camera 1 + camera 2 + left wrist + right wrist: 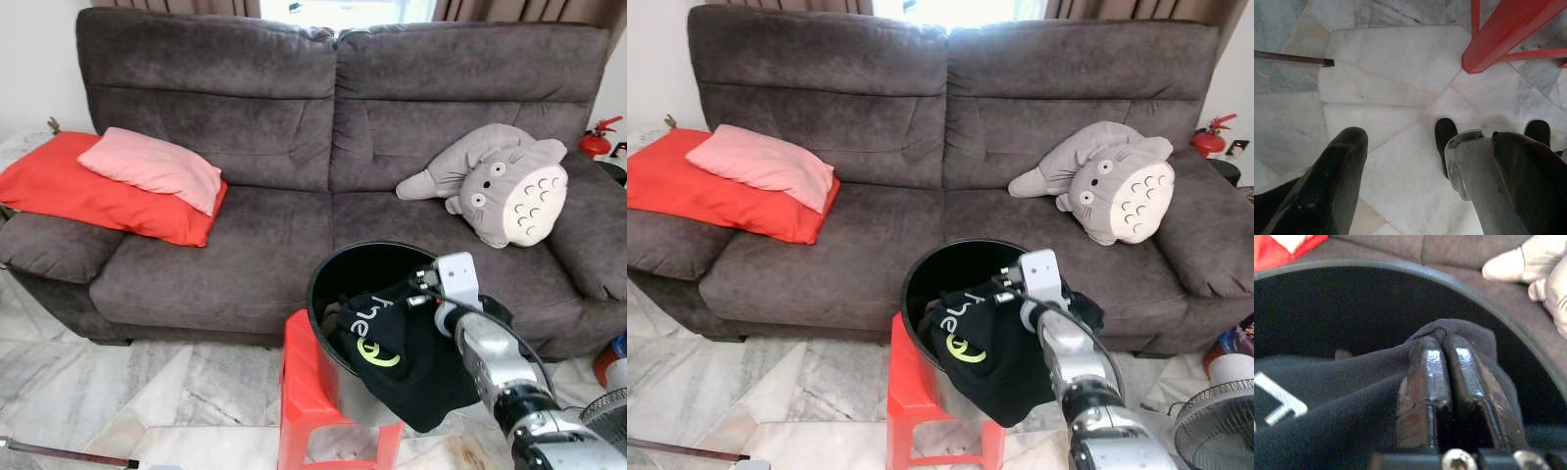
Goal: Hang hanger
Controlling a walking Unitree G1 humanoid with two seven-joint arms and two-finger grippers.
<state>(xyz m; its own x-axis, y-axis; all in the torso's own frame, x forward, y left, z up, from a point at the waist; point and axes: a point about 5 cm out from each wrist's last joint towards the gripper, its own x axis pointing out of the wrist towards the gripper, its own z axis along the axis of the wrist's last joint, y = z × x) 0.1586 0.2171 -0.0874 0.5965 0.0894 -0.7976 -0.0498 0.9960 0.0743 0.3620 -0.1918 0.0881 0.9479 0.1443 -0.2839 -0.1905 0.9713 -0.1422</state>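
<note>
Black shirt point(397, 357) with pale lettering drapes over the near-right rim of a black bucket point(338, 264), which stands on a red stool point(306, 397) before the grey sofa point(294, 147). Right gripper point(1442, 340) pinches a fold of the shirt, fingers clenched together. Left gripper point(1425, 166) hangs spread open over the marble floor point(1386, 83). No hanger identifiable.
</note>
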